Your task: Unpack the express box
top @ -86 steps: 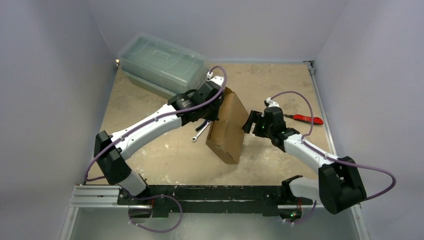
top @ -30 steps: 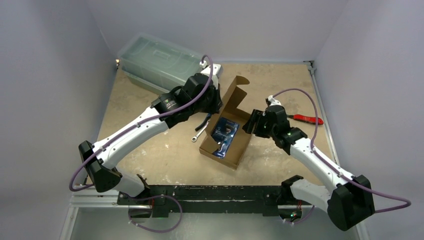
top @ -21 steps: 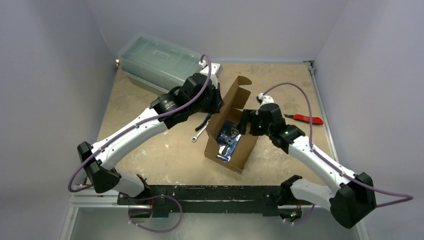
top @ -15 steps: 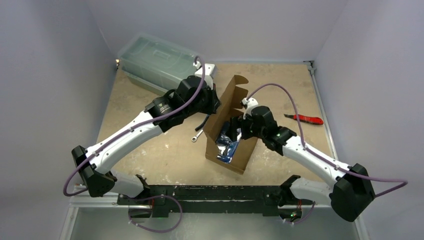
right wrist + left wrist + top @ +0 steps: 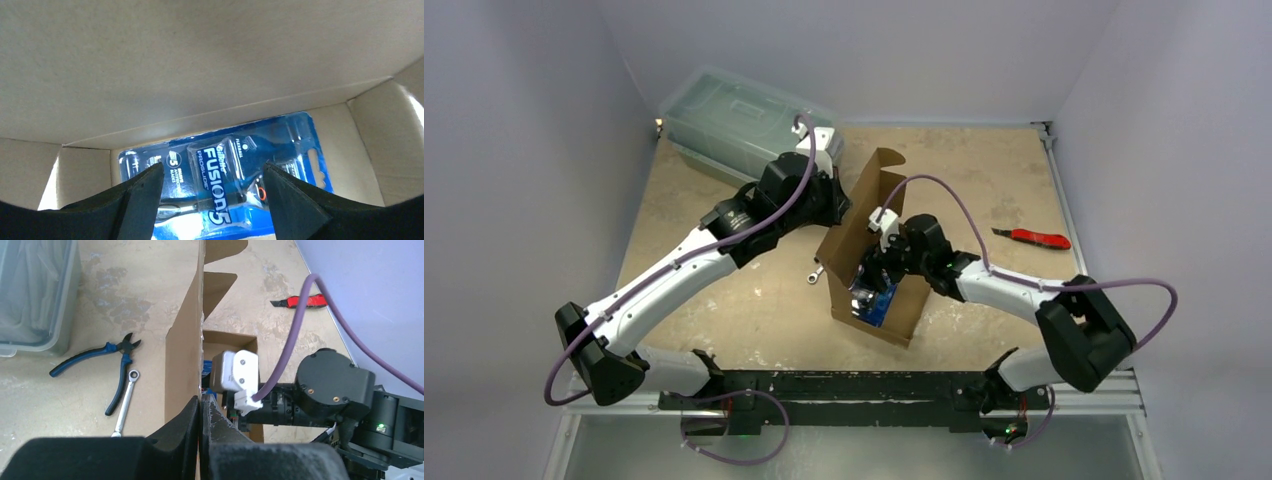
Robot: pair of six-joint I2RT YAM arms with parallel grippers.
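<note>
The brown express box (image 5: 908, 303) lies open at the middle of the table, its lid (image 5: 857, 203) standing upright. My left gripper (image 5: 835, 207) is shut on the lid's edge and holds it up; the wrist view shows the jaws (image 5: 201, 405) pinching the cardboard (image 5: 184, 355). My right gripper (image 5: 871, 284) reaches down into the box. In its wrist view it (image 5: 212, 171) is open, with a finger on either side of a blue Gillette razor blister pack (image 5: 227, 200) lying flat on the box floor (image 5: 360, 150). The pack also shows in the top view (image 5: 882, 304).
A translucent lidded plastic container (image 5: 746, 120) stands at the back left. Blue-handled pliers (image 5: 117, 365) and a wrench (image 5: 125, 402) lie on the table left of the box. A red utility knife (image 5: 1036, 238) lies at the right.
The left gripper has swung the lid from closed to upright. The right gripper moved left from beside the box and into it, over the razor pack.
</note>
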